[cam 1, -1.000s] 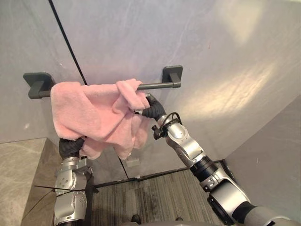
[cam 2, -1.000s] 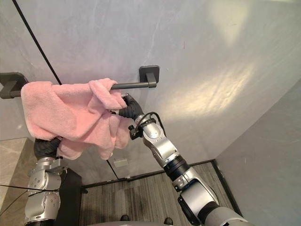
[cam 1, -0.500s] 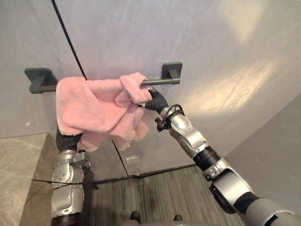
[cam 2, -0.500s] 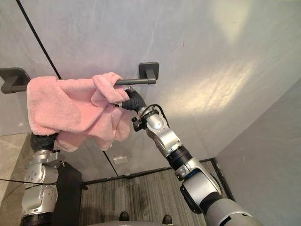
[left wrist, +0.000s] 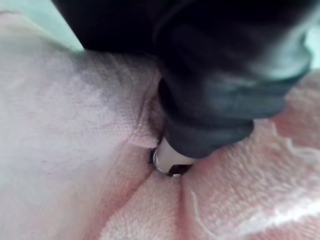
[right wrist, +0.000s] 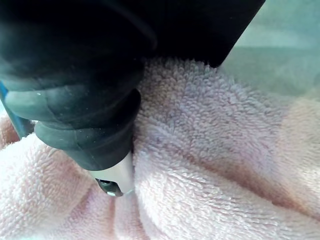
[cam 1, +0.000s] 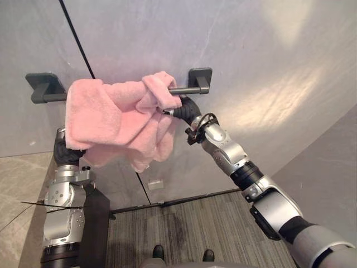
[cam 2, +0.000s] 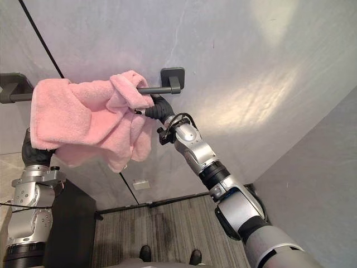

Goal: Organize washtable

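Pink towel point(cam 1: 114, 120) hangs bunched over dark towel bar point(cam 1: 187, 89) on grey wall point(cam 1: 268, 67), covering the bar's middle. R hand point(cam 1: 187, 109) is pressed into towel's right end, just below bar. L hand point(cam 1: 66, 152) is under towel's lower-left edge. Grip state, both hands: closed on towel.

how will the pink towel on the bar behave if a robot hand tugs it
Probably floppy: the pink towel sags in bunched folds over the bar. Likely light, judging by its soft terry pile. A tug could slide it off, since it hangs bunched, not spread.
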Robot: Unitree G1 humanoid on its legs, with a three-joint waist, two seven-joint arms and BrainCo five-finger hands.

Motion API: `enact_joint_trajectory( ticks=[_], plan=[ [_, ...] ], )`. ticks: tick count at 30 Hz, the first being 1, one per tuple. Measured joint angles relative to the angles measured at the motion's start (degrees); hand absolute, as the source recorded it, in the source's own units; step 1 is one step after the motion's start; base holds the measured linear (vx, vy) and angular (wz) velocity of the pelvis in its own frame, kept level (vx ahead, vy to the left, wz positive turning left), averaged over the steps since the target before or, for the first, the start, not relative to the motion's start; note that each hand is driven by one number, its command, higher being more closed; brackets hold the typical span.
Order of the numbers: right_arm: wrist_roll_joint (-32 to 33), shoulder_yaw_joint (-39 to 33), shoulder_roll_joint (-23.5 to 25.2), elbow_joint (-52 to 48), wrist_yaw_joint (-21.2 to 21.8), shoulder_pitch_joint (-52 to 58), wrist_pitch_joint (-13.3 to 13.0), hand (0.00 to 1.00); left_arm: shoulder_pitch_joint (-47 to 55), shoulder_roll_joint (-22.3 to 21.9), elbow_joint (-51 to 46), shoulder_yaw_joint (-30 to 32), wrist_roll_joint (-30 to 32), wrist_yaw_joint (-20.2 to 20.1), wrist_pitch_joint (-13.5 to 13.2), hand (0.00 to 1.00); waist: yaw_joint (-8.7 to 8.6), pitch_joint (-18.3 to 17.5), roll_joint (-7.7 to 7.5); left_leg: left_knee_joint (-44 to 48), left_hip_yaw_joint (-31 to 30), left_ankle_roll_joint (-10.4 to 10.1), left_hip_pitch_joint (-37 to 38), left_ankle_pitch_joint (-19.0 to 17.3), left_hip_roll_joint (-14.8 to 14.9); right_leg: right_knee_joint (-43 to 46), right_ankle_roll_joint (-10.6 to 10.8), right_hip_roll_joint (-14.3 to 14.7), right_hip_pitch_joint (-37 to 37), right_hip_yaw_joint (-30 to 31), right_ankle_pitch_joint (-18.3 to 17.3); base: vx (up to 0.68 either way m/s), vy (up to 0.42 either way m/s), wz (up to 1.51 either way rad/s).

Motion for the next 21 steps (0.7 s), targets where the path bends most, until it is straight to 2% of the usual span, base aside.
enact_joint_trajectory(
  ticks=[16,21],
  plan=[
    [-0.05,0.58,-0.03,2.05,1.85,-0.02,-0.16,1.0,-1.2,-0.1,6.42,-0.06,0.06,-2.37,-0.07,1.0,0.33,0.13,-0.24,-0.01,0.19,-0.32,0.11,0.23,0.03,-0.01,-0.04,-0.01,0.0,0.1,0.13,0.0,0.0,0.0],
    [-0.1,2.09,0.02,4.95,1.89,-0.02,-0.29,1.0,-1.54,-1.82,9.36,-0.1,0.07,-2.42,-0.02,1.0,1.21,0.54,-0.28,-0.01,-0.04,-0.32,0.11,0.23,0.02,0.0,-0.01,-0.01,0.05,-0.01,0.16,0.0,0.0,0.01]
  ],
)
